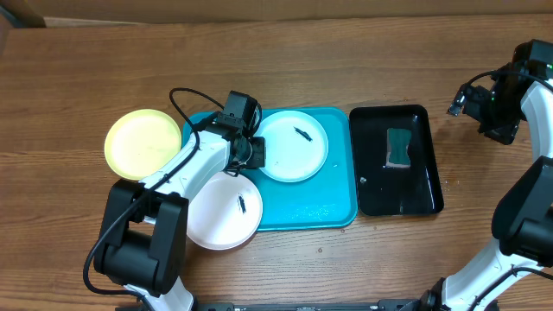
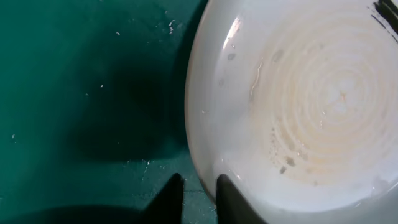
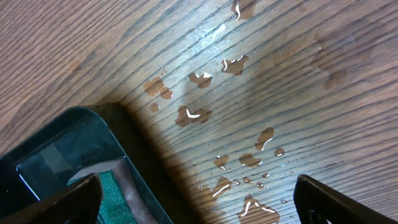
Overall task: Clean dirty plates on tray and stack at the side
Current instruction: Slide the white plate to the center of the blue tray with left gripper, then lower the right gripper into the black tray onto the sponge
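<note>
Left hand, fingers drawn to a narrow gap, straddles the left rim of the white round plastic plate; whether it actually squeezes the rim cannot be told. Taking the plate by its edge probably serves to steady or tilt it for wiping, since its small dark smear is not yet cleaned off. That plate lies flat in the upper middle of the large turquoise rectangular plastic tray, with bare tray floor to its right and below. A white round plastic plate, also smeared, overhangs the tray's lower left corner just beside the left arm, so room there is tight. A yellow-green round plastic plate rests on the wooden bench left of the tray, likely the start of the stack; no smear shows on it. Right of the turquoise tray, a glossy black rectangular tray holds a green sponge. Right hand, fingers spread wide and empty, hangs above wet bench beyond the black tray's corner, well apart from the plates.
</note>
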